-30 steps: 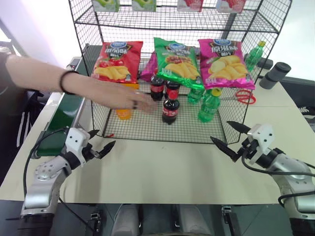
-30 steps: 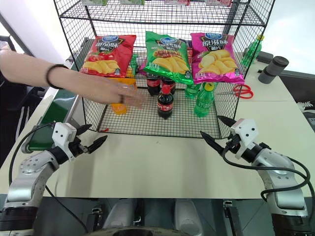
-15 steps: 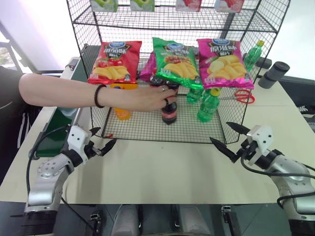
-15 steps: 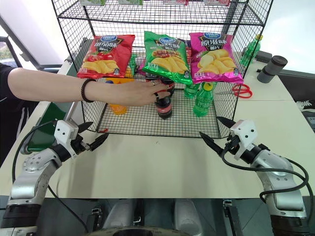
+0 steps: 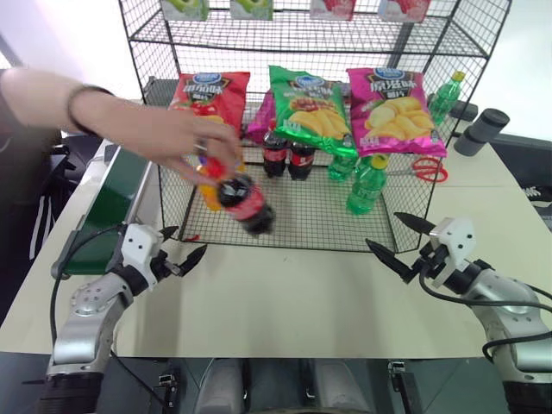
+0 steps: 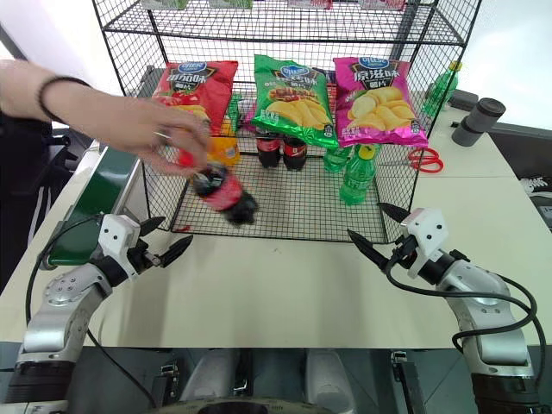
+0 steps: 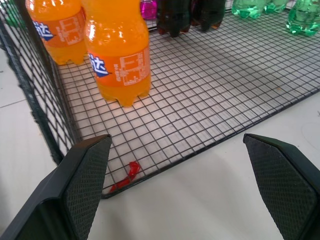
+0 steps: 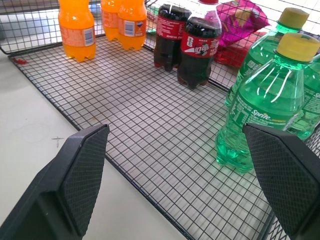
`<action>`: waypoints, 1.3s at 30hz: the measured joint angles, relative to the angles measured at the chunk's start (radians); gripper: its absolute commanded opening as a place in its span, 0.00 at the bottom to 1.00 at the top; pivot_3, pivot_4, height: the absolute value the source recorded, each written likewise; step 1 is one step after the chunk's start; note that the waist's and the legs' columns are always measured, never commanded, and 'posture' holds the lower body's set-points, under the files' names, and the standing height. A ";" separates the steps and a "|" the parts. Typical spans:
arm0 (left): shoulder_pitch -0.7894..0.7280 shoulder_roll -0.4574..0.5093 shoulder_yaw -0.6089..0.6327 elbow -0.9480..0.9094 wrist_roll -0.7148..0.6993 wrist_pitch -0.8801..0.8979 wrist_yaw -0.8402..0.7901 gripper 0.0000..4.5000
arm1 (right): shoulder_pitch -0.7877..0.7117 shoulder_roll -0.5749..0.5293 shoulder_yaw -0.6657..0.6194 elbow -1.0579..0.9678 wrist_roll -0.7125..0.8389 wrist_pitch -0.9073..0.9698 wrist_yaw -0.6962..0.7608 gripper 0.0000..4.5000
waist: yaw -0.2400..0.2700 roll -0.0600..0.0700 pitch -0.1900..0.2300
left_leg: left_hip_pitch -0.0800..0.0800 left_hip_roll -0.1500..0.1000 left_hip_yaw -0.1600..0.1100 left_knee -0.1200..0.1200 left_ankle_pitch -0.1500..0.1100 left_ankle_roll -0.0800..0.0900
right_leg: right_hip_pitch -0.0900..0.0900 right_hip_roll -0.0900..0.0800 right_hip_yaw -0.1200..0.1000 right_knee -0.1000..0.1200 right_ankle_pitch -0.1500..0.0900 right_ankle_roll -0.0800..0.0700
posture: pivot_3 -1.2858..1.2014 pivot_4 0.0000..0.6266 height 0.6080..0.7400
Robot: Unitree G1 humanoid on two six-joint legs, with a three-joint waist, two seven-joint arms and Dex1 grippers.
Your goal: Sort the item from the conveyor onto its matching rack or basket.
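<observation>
Right now a person's hand [image 5: 185,138] is carrying the cola bottle [image 5: 244,202] tilted above the rack [image 5: 285,233]; full, rigid, slick, best gripped mid-body. Both grippers' fingers [image 7: 87,180] are hanging spread, empty.

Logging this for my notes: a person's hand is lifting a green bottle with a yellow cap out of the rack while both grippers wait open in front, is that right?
Not quite. The person's hand is lifting a cola bottle, dark with a red label, as the left eye view shows. Both the left gripper and right gripper do wait open in front of the rack.

A person's hand [image 6: 172,138] lifts a cola bottle [image 6: 224,194].
</observation>
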 measured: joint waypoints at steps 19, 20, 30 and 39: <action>-0.011 -0.012 -0.005 -0.007 -0.006 0.019 0.017 1.00 | -0.029 0.032 0.032 0.000 -0.013 0.003 -0.035 0.99 | -0.001 0.000 0.000 | 0.000 0.000 0.000 0.000 0.000 0.000 | 0.000 0.000 0.000 0.000 0.000 0.000 | 0.52 0.24 1.00; -0.010 -0.014 0.000 -0.012 -0.013 0.024 0.026 1.00 | -0.036 0.037 0.036 0.000 -0.012 0.007 -0.036 0.99 | -0.002 0.000 0.000 | 0.000 0.000 0.000 0.000 0.000 0.000 | 0.000 0.000 0.000 0.000 0.000 0.000 | 0.52 0.24 1.00; 0.060 -0.045 0.089 -0.103 -0.086 0.046 0.104 1.00 | -0.164 0.071 0.097 0.068 -0.005 0.080 -0.040 0.99 | -0.004 0.000 0.000 | 0.000 0.000 0.000 0.000 0.000 0.000 | 0.000 0.000 0.000 0.000 0.000 0.000 | 0.52 0.24 1.00; 0.091 -0.076 0.308 -0.120 -0.159 0.064 0.249 1.00 | -0.265 0.096 0.141 0.212 -0.039 0.020 -0.001 0.99 | -0.002 0.000 0.000 | -0.001 0.000 0.000 0.000 0.000 0.000 | 0.000 -0.001 0.000 0.000 0.000 0.000 | 0.52 0.24 1.00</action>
